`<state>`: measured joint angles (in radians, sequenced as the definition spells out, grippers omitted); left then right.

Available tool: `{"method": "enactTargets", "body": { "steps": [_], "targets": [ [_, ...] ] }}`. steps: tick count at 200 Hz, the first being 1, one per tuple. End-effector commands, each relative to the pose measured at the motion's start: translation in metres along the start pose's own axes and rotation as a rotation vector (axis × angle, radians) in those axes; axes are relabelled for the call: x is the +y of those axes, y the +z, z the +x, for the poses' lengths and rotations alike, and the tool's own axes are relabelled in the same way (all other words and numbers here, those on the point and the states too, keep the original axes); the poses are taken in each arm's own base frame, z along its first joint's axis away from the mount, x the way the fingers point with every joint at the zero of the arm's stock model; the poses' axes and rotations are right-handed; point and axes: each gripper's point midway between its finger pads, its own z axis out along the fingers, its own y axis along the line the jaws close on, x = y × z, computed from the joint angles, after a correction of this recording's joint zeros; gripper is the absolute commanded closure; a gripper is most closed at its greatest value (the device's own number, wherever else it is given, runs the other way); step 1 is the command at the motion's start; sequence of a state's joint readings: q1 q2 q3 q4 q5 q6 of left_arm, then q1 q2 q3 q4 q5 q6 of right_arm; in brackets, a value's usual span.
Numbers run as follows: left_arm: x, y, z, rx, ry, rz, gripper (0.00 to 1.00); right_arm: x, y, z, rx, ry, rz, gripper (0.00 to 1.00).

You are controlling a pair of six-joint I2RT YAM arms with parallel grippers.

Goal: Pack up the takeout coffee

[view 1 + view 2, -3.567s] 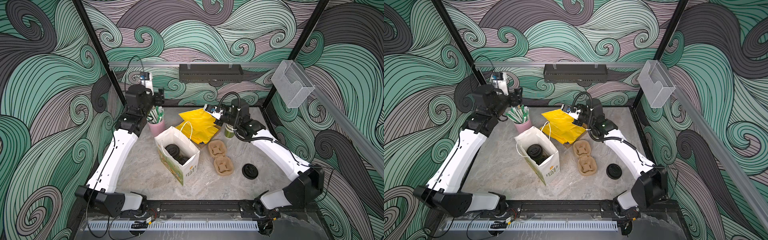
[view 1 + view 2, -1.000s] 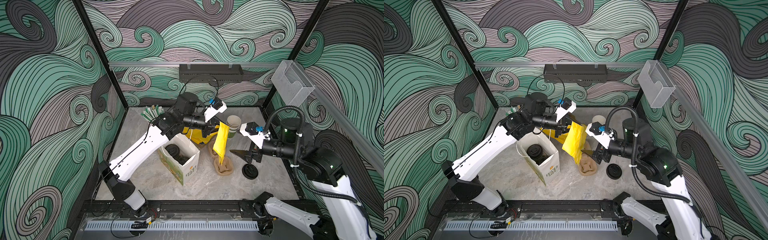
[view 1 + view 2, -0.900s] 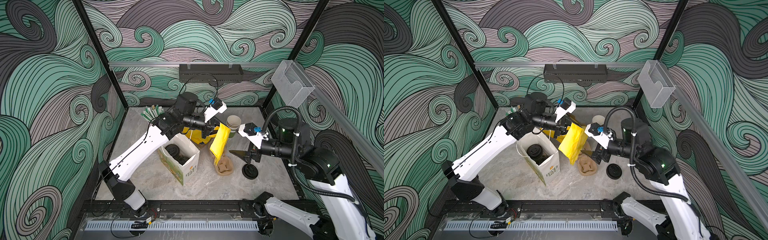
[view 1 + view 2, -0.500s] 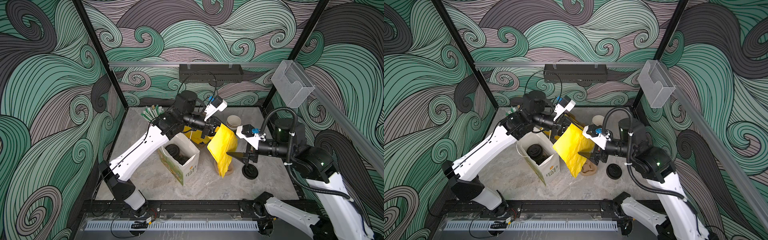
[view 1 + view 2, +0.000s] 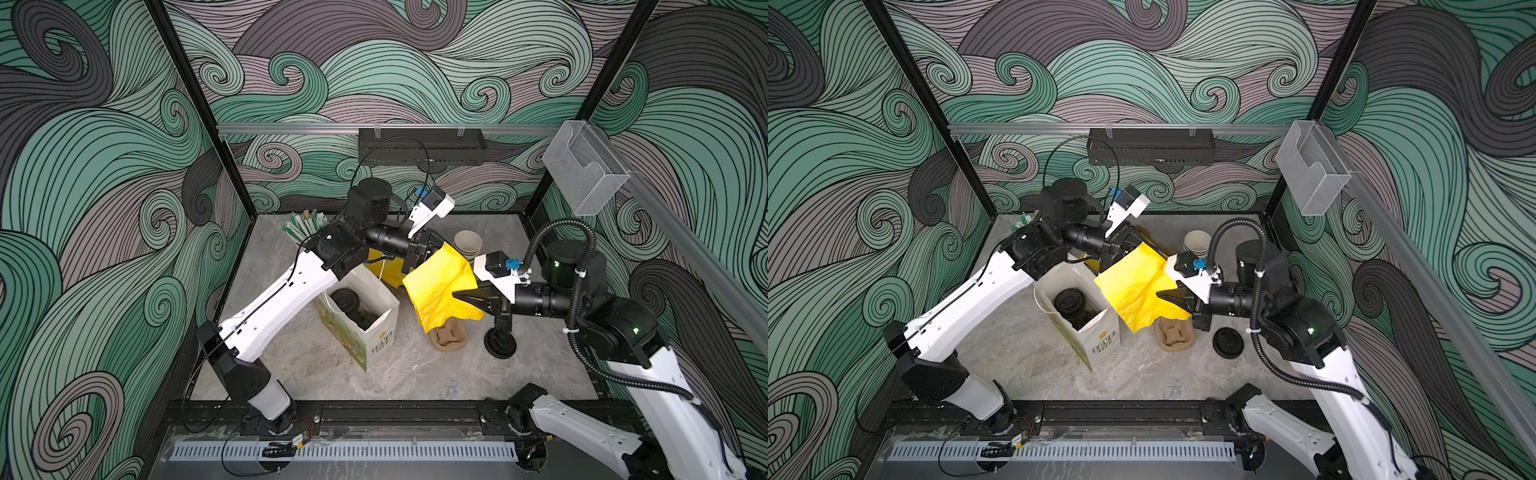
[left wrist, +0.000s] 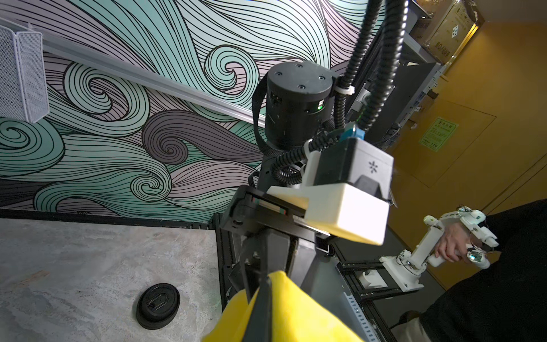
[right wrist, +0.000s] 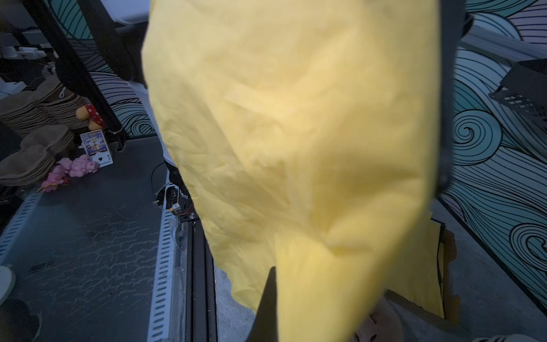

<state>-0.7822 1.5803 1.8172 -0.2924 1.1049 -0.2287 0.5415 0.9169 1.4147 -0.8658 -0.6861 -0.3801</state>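
Note:
The takeout coffee (image 5: 345,298) (image 5: 1070,301) stands inside the open white paper bag (image 5: 374,336) (image 5: 1102,338) in both top views, with only its black lid showing. Right of the bag, a yellow napkin (image 5: 440,286) (image 5: 1133,286) hangs in the air, stretched between both grippers. My left gripper (image 5: 415,264) (image 6: 263,308) is shut on the napkin's upper edge. My right gripper (image 5: 459,296) (image 7: 268,296) is shut on the napkin's lower right part. The napkin fills most of the right wrist view and hides what lies behind it.
A loose black lid (image 5: 500,343) (image 6: 158,305) lies on the table below the right gripper. Brown pulp cup carriers (image 5: 449,337) sit under the napkin. A stack of lidless cups (image 5: 467,245) and more yellow napkins (image 5: 388,272) stand behind. A holder of green sticks (image 5: 303,226) is at the back left.
The right gripper moved left to the hanging napkin and shut on it. The napkin swung from hanging narrow to spread wide between the two grippers. The left arm moved far to the right.

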Motion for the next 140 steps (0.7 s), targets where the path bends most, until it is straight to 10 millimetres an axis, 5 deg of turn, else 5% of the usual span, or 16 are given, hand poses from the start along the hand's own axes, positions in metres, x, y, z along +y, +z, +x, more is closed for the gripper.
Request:
{"method": "enactTargets", "body": {
  "steps": [1, 26, 44, 63, 77, 87, 101, 140],
  "targets": [
    [-0.003, -0.003, -0.012, -0.032, 0.122, -0.049, 0.57, 0.007, -0.006, -0.008, -0.035, 0.005, -0.005, 1.00],
    [0.038, -0.043, -0.038, -0.133, 0.384, -0.525, 0.44, -0.006, -0.016, -0.003, -0.017, 0.115, 0.109, 1.00],
    [0.069, -0.132, -0.060, -0.270, 0.403, -1.108, 0.40, -0.021, -0.023, 0.003, 0.005, 0.306, 0.224, 1.00],
    [0.078, -0.243, -0.038, -0.267, 0.255, -1.719, 0.38, -0.029, -0.030, 0.014, 0.031, 0.493, 0.309, 1.00],
    [0.067, -0.272, -0.018, -0.197, 0.217, -1.842, 0.38, -0.036, -0.038, 0.024, 0.053, 0.592, 0.390, 1.00],
    [0.060, -0.270, -0.010, -0.189, 0.221, -1.806, 0.38, -0.040, -0.042, 0.029, 0.075, 0.637, 0.430, 1.00],
    [0.054, -0.239, -0.006, -0.191, 0.272, -1.594, 0.41, -0.040, -0.041, 0.031, 0.117, 0.642, 0.427, 1.00],
    [0.014, -0.110, 0.012, -0.038, 0.476, -0.888, 0.42, -0.041, -0.023, 0.019, 0.198, 0.494, 0.336, 1.00]
  ]
}}
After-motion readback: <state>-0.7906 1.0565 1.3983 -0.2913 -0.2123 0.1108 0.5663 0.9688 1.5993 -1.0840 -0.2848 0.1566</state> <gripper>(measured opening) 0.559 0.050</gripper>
